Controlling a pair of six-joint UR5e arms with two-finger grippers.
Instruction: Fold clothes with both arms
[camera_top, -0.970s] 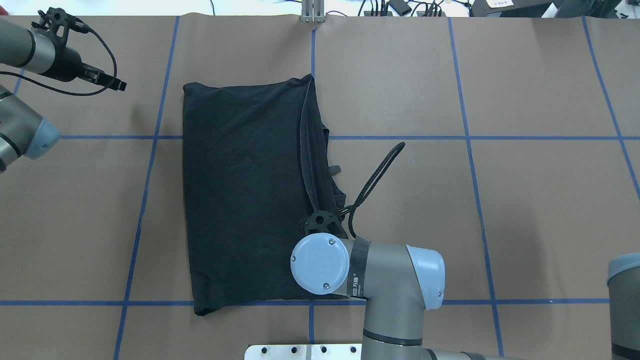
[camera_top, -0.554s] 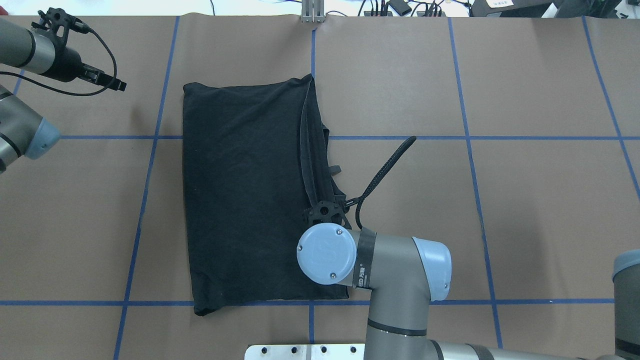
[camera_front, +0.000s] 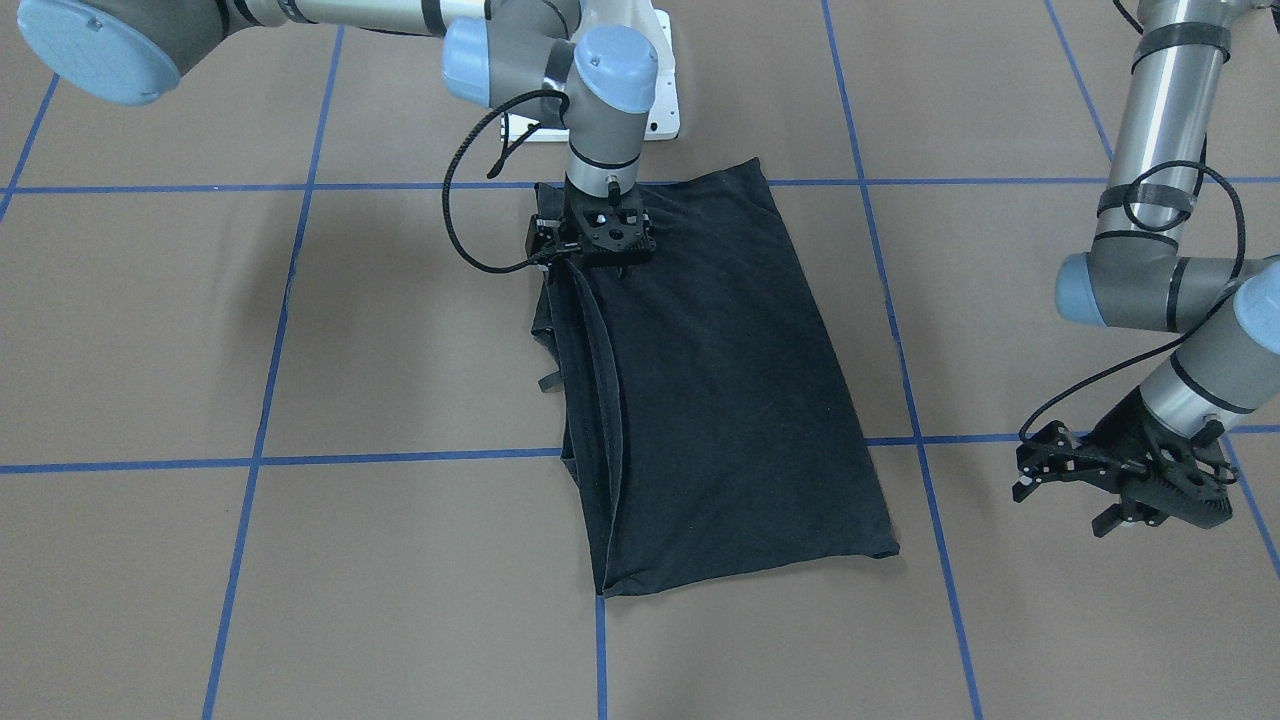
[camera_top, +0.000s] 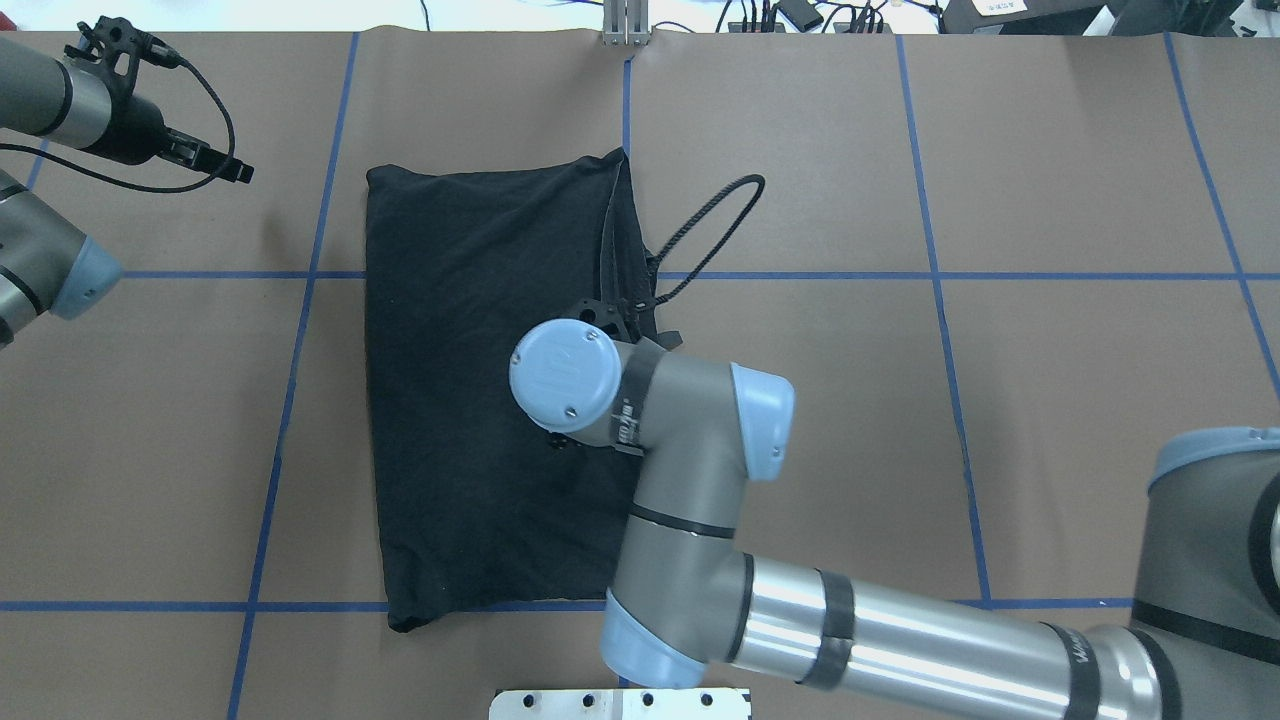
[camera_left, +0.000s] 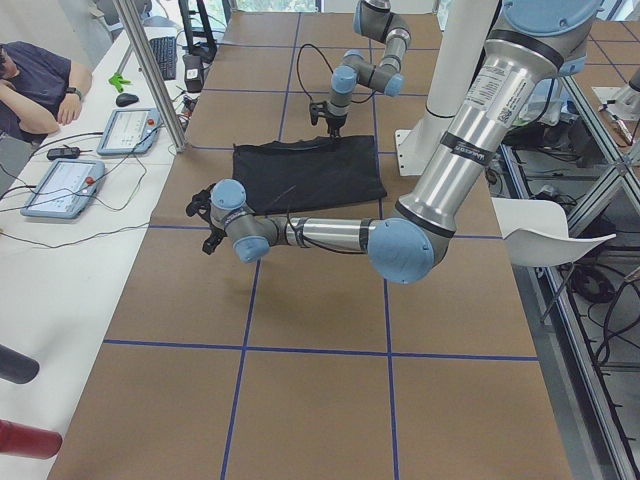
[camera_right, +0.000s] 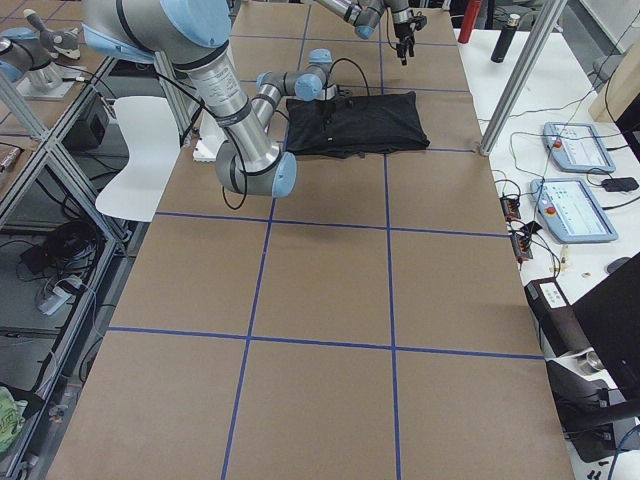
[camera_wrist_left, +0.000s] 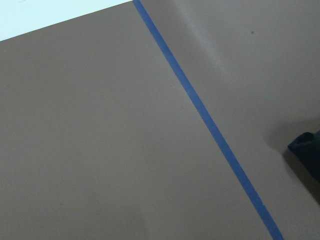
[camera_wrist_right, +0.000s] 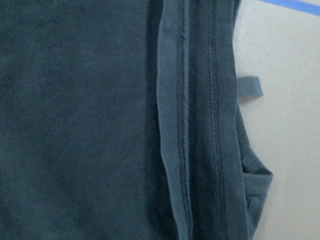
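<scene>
Black T-shirt (camera_top: 480, 400) lay folded flat mid-worktop (camera_top: 1050, 400). Overhead, the right pincer (camera_front: 606, 262) pointed down over its 3 o'clock edge, its state unreadable. Left pincer (camera_front: 1062, 505) hovered at 10 o'clock, fingers apart.

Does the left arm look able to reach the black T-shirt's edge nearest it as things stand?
Probably yes: the left gripper hovers over bare table beside the T-shirt, nothing lies between them, and the right arm is over its far side.
</scene>
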